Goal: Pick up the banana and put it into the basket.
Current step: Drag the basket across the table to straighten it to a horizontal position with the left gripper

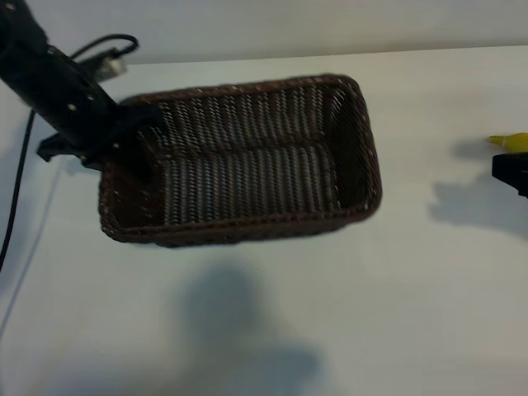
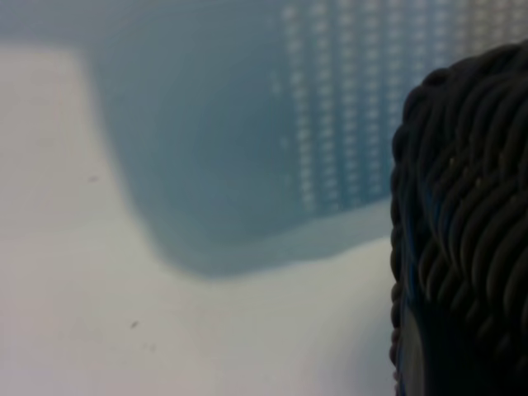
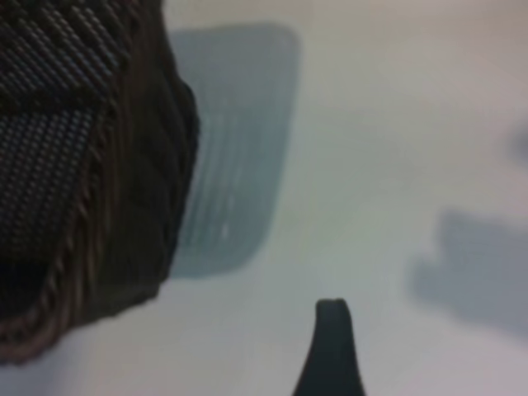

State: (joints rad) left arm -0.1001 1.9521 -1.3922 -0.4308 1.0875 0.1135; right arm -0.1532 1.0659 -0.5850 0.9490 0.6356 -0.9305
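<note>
While the left claw [image 1: 132, 136] clamps the basket [image 1: 247, 157] rim, holding it above the counter [image 1: 412, 289], the right claw [image 1: 513, 172], its state unclear, is near the banana [image 1: 511, 140].

A: How many baskets were there?
B: One basket [image 1: 247, 157], on one counter [image 1: 396, 313].
A: Bananas?
B: One banana [image 1: 510, 140], only its tip showing.
A: Arms?
B: Two.

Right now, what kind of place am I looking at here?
Probably a robot test bench: a plain white table, a left robot arm's gripper at a lifted wicker basket, and a banana at the right edge.
</note>
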